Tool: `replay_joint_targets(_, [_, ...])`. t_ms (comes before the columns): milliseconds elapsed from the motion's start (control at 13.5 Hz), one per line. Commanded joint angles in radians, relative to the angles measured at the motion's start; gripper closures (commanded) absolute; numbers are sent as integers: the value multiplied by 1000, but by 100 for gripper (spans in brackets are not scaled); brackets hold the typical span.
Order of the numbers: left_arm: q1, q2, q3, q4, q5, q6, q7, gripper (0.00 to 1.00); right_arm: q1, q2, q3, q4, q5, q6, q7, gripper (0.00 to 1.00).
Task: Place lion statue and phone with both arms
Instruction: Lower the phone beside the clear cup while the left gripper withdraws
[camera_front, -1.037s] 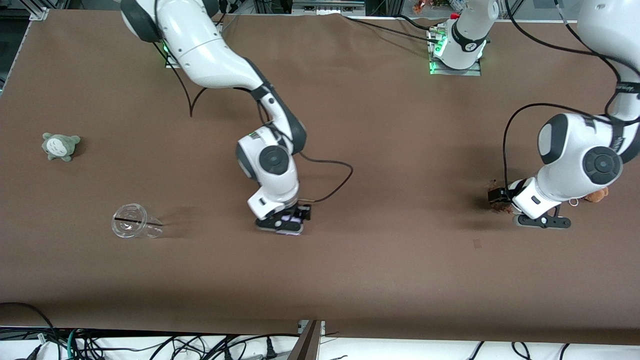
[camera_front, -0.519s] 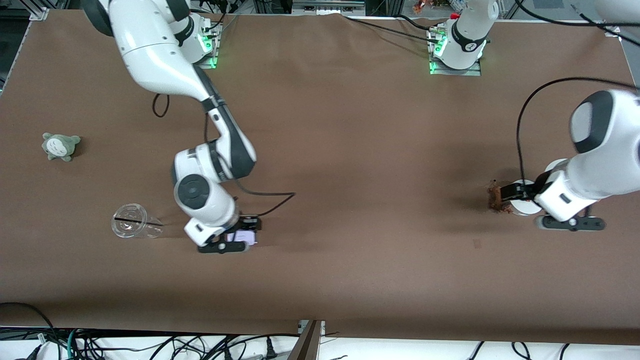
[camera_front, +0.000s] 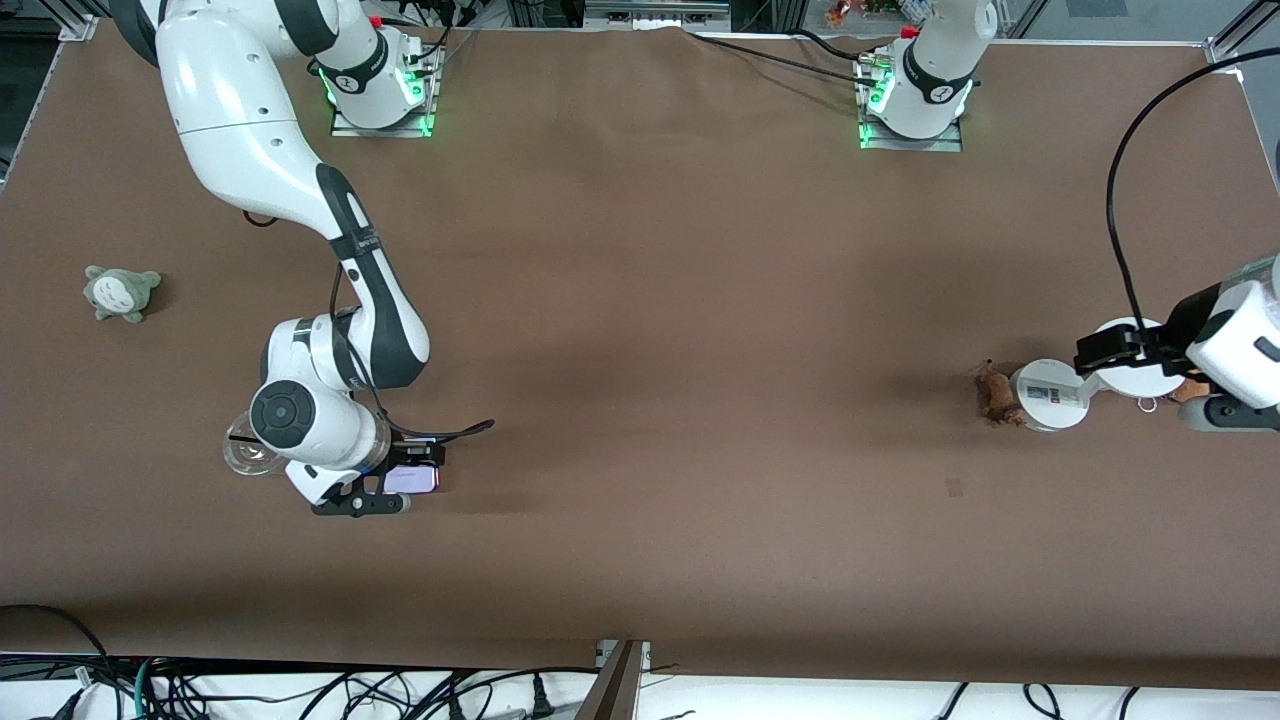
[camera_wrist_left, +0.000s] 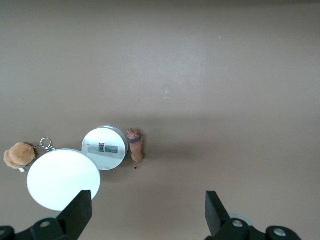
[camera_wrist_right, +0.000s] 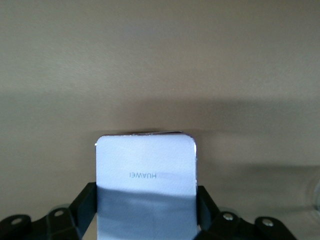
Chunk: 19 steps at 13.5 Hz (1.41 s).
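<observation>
The lion statue (camera_front: 993, 393) is a tiny reddish-brown figurine lying on the table against a small white round container (camera_front: 1048, 395); it also shows in the left wrist view (camera_wrist_left: 135, 150). My left gripper (camera_front: 1105, 352) is open and empty over a larger white disc (camera_front: 1140, 372), apart from the lion; in its wrist view the left gripper (camera_wrist_left: 147, 220) holds nothing. My right gripper (camera_front: 400, 482) is shut on the pale lavender phone (camera_front: 412, 479), held flat and low over the table beside a clear cup. In the right wrist view the phone (camera_wrist_right: 146, 180) sits between the fingers (camera_wrist_right: 86, 204).
A clear plastic cup (camera_front: 250, 455) lies partly hidden under the right arm. A grey-green plush toy (camera_front: 120, 292) lies toward the right arm's end. An orange-brown plush bear (camera_wrist_left: 19, 155) with a metal ring (camera_wrist_left: 46, 143) lies beside the larger white disc (camera_wrist_left: 63, 178).
My right gripper has carried the phone toward the right arm's end, up to the cup. My left gripper has left the lion on the table and drawn back toward the left arm's end.
</observation>
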Motion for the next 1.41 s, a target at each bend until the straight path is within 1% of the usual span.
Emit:
replay_joint_targets(0, [4,8,2,54,15,-74,5,0,-9,-49,12,-96,24,55,-12,24])
replay_joint_targets(74, [6,6,2,55,12,-99,5,0,-10,-51,12,-102,24,57,-12,11])
replay_joint_targets(148, [4,2,2,55,12,-104,5,0,-19,-62,12,-103,24,54,-9,1])
replay_joint_targets(296, [4,2,1,55,11,-104,4,0,-21,-97,12,-109,24,26,-4,1])
replay_joint_targets(370, [6,2,1,55,5,-105,4,0,-21,-126,12,-105,24,-24,-3,1])
replay_joint_targets(444, [6,-6,-4,55,6,-105,1,0,-23,-164,11,-106,24,-76,3,0])
replay_joint_targets(593, [-8,-40,-2,54,12,-97,8,0,-27,-264,11,-143,26,-107,5,0])
replay_joint_targets(667, [-9,-54,5,52,9,-97,12,0,-27,-302,0,-146,24,-112,-7,0])
replay_joint_targets(741, [-5,-80,9,34,-11,-96,15,0,-27,-334,-26,-143,24,-154,-13,0])
replay_joint_targets(815, [-12,-100,28,14,-61,-96,3,0,-27,-354,-44,-125,24,-220,-15,0])
replay_joint_targets(889, [-40,-135,82,-32,-98,-87,-1,0,-27,-373,-64,-110,23,-263,-22,0])
replay_joint_targets(1037, [-142,-221,262,-133,-152,-45,18,0,-29,-401,-78,-93,24,-332,-46,0])
replay_joint_targets(1111, [-167,-259,312,-176,-187,-45,19,0,-27,-433,-78,-93,24,-387,-30,0])
replay_joint_targets(1185, [-173,-287,324,-230,-198,-42,31,0,-27,-469,-81,-96,24,-424,-26,0])
replay_joint_targets(1259, [-181,-310,325,-257,-195,-33,44,0,-27,-511,-92,-99,24,-458,-33,0])
replay_joint_targets(1333, [-196,-316,325,-268,-193,-24,47,0,-29,-570,-98,-111,24,-519,-41,0])
